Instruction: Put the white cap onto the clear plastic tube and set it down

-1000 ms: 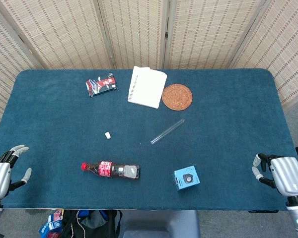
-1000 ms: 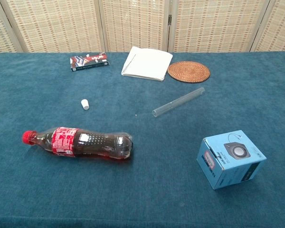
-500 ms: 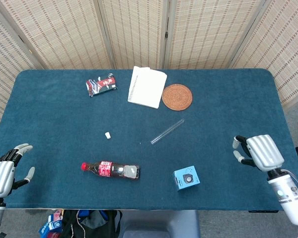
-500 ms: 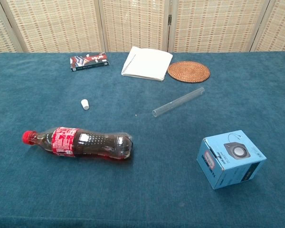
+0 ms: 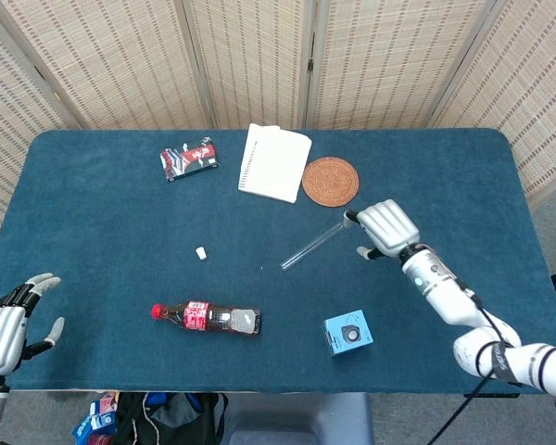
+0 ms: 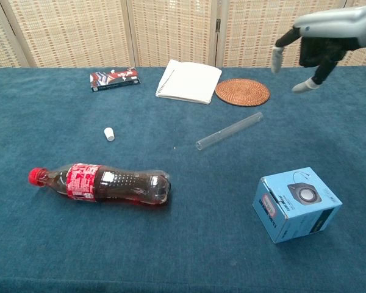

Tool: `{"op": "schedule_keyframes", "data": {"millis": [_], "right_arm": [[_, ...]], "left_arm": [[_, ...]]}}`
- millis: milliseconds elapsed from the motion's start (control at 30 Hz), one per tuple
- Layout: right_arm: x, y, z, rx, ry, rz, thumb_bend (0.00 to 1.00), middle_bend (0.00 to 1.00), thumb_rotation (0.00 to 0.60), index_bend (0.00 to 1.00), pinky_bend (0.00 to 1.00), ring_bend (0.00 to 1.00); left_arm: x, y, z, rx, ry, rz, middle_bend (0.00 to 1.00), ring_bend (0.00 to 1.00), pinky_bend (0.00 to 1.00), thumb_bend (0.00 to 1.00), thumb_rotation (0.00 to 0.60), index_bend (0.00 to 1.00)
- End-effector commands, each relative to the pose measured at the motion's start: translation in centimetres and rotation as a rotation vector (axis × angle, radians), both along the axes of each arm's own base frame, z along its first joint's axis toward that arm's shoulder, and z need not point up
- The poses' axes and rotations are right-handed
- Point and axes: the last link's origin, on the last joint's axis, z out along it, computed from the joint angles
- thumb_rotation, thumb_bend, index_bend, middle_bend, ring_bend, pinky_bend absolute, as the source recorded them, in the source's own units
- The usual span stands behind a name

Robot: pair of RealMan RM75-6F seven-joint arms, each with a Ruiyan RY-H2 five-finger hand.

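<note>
My right hand (image 5: pixel 385 228) hangs over the table (image 5: pixel 445 176) with its fingers spread and nothing in them. From the head view it sits at the far end of the tube (image 5: pixel 312 246), just beside that tip; in the chest view the hand (image 6: pixel 322 38) shows well above the cloth, so I cannot tell whether any fingertip touches the tube (image 6: pixel 229 131). The tube lies flat and slantwise, one end toward me and the other toward the coaster (image 5: pixel 331 180), which is near that far end but apart from it. The notebook (image 5: pixel 275 162) lies just beside the coaster, on the side away from my right hand.

The cap (image 5: pixel 201 252) stands alone on bare cloth, well apart from the tube on the side opposite my right hand, with open cloth between them. The bottle (image 5: pixel 207 317) lies on its side nearer me than the tube, and the blue box (image 5: pixel 348 333) sits nearer me too, both clear of it. The packet (image 5: pixel 189 158) is far beyond the cap.

My left hand (image 5: pixel 7 326) is at the near table edge, well apart from the tube, fingers apart and holding nothing.
</note>
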Motion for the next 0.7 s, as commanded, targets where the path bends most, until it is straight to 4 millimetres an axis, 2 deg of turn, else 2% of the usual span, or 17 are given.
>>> {"op": "schedule_keyframes", "data": {"millis": [33,367,700], "right_arm": [[1.4,-1.8,-3.3,0.04,0.045,0.008,0.21,0.99,0.6,0.38,1.0,1.0],[2.7,-3.4,-8.7,0.101,0.135,0.03,0.21,1.0,0.6,0.38,1.0,1.0],[2.6,-3.9,-11.5,0.139,0.191,0.025,0.21,1.0,0.6,0.39,1.0,1.0]], "left_arm": [[0.0,-0.1,0.0,0.002,-0.001,0.002,0.2,0.22,0.33,0.36,0.6,0.22],[-0.5,-0.4,0.1,0.0,-0.004,0.023,0.2,0.22,0.33,0.36,0.6,0.21],[-1.2,-0.9,0.1,0.007,-0.016,0.053,0.2,0.22,0.33,0.36,0.6,0.21]]}}
